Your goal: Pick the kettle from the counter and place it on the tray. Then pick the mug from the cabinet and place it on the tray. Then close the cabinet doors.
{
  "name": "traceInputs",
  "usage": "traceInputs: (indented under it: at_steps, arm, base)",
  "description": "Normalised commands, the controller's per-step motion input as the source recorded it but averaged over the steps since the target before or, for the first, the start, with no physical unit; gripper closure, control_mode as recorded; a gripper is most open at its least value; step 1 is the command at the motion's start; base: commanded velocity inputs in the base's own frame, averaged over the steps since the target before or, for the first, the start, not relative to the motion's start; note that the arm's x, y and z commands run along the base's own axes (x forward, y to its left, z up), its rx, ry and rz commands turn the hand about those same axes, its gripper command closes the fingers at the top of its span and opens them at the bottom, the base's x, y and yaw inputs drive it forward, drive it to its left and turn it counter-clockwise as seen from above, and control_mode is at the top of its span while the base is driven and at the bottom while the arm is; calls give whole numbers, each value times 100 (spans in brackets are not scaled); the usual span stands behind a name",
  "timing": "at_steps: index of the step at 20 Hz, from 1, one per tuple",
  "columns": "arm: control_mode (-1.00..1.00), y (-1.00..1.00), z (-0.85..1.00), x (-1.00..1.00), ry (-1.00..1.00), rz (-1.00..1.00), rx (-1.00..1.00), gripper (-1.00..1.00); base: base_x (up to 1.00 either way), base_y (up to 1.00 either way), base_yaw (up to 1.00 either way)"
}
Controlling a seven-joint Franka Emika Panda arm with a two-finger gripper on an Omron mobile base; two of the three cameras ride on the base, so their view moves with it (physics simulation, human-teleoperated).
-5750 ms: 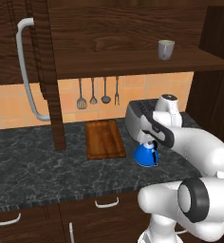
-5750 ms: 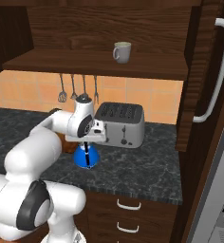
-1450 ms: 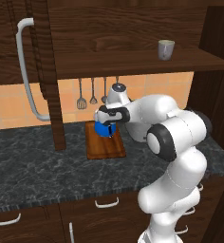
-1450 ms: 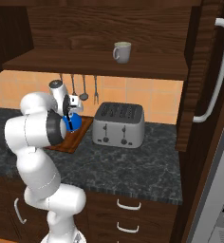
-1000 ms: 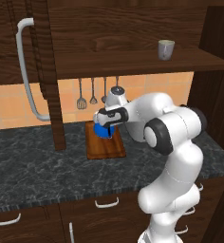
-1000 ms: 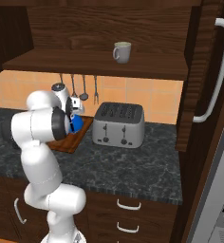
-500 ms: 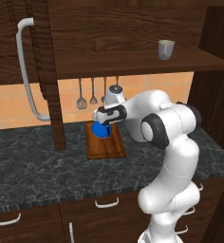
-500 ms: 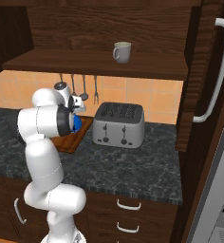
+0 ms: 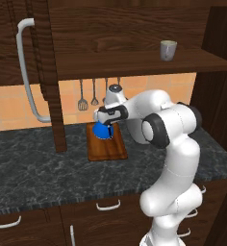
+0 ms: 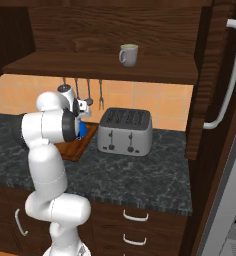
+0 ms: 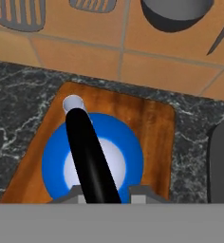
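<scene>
A: Start big. What's the layout?

B: The cabinet [image 9: 134, 38] stands open above the surface [image 9: 38, 168], doors [image 9: 43, 72] swung wide. A toaster [image 10: 126, 132] sits to one side. The tray [image 9: 107, 146] lies flat by the tiled wall, and the kettle [image 11: 92, 161] stands upright on it, toward the tray's back end, well inside its edges.

A: And the mug?

B: The mug [image 9: 168, 50] waits on the cabinet shelf, apart from everything below.

A: The end effector?

B: The end effector [image 11: 106, 193] is right over the kettle, its tips either side of the black handle [image 11: 88, 152]. They look only slightly parted; whether they grip the handle or have just let go, I cannot tell.

A: So how to finish this well?

B: My judgement: part the tips fully, then lift straight up along the handle's plane, without twisting, so the arch isn't snagged and the kettle doesn't tip. Only once clear, swing up toward the mug.
</scene>
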Motion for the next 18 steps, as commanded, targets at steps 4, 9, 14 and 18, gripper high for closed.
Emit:
traceInputs:
  at_steps: [4, 9, 14, 18]
  arm:
    - [-100, 0, -16, -7, 0, -4, 0, -100]
    - [-100, 0, -16, -16, 0, -1, 0, -100]
    - [-100, 0, -2, -7, -10, -2, 0, -100]
    - [-100, 1, 0, -7, -14, -3, 0, -100]
  base:
    - [0, 0, 0]
    - [0, 0, 0]
    - [0, 0, 0]
    - [0, 0, 0]
